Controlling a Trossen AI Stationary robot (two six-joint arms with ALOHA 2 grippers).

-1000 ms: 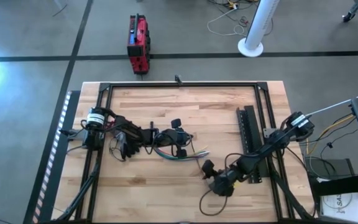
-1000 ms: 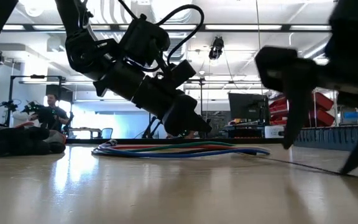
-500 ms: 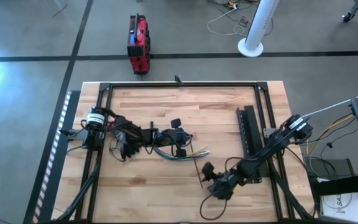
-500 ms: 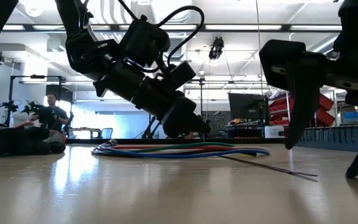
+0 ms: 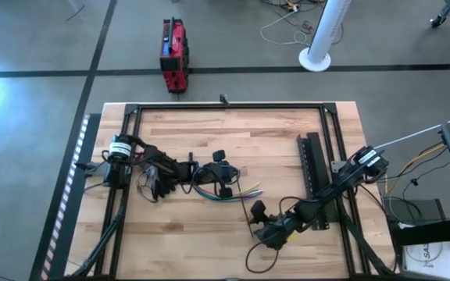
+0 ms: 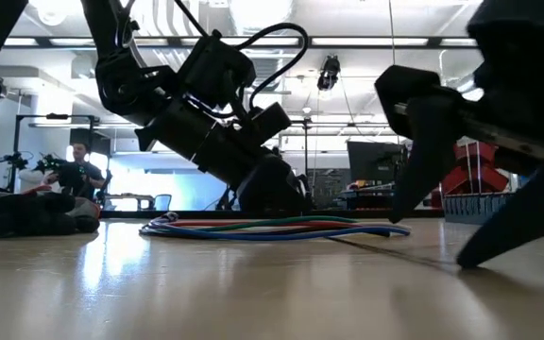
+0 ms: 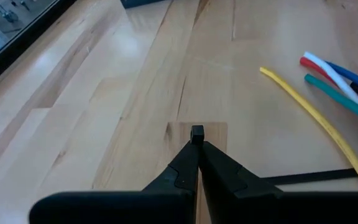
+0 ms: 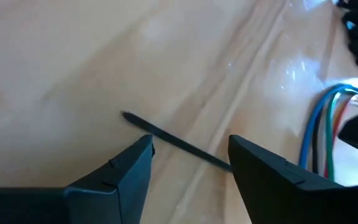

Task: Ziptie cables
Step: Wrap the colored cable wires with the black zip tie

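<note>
Roughly at table centre-left, left gripper [image 5: 221, 172] sits low over the wooden table [image 5: 272, 148], its tip just past the near end of the cables [image 5: 223, 193]. Left wrist view shows its fingers [image 7: 194, 155] pressed together with the ziptie's small black head between their tips; yellow, red, white, green and blue wire ends lie just to one side of that tip. Cables: a curved bundle lying flat on the wood, between the two grippers, closer to the left one. Low view shows the same bundle [image 6: 272, 229] flat on the table under the left arm.

Ziptie's strap lies flat on the wood, running from beside the cables toward the right gripper [image 5: 256, 219]. Right wrist view: ziptie [image 8: 173, 142] lies across the gap ahead of the right fingers [image 8: 129, 165], which are spread wide and hold nothing; they straddle it without clear contact. Cables show beyond it there, well off to one side.

Right of that gripper, along its forearm, a long black perforated bar [image 5: 311, 168] rests on the table. No containers. Beyond the table's far edge, a red toolbox [image 5: 173, 53] and a white post base [image 5: 316, 58] stand on the floor.
</note>
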